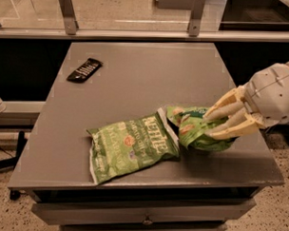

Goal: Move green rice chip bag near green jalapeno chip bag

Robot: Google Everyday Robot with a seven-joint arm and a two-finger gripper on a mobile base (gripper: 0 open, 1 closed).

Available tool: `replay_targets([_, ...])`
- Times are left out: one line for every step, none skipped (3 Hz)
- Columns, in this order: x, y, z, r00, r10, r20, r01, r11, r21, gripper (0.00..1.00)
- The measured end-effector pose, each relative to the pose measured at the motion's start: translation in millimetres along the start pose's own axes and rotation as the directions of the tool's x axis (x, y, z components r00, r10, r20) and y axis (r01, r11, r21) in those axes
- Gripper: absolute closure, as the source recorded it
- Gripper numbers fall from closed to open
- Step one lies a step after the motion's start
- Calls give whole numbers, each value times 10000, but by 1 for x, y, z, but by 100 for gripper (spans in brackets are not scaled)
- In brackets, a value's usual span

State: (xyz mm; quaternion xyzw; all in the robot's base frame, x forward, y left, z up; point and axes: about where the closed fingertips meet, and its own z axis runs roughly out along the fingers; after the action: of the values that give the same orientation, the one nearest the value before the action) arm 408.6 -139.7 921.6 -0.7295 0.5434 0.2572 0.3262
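The green rice chip bag (194, 130), small and bright green with round chip pictures, is at the right front of the grey table (136, 69). My gripper (210, 123) comes in from the right and is opening at the bag's right side, with its tan fingers (228, 109) above and below the bag. The green jalapeno chip bag (129, 148), larger and paler with "KETTLE" lettering, lies flat near the table's front edge. The small bag's left end is right next to the large bag's right end.
A black remote-like object (84, 70) lies at the table's back left. A metal rail and glass panel (138, 34) run behind the table. The table's front edge (142, 186) is just below the bags, with drawers under it.
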Motion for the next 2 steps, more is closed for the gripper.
replay_targets([-18,18,11,9973,-31,727,58,9993,-367,58])
replay_targets([-29,25,21,9937,-92,1121,146,9988,-474,34])
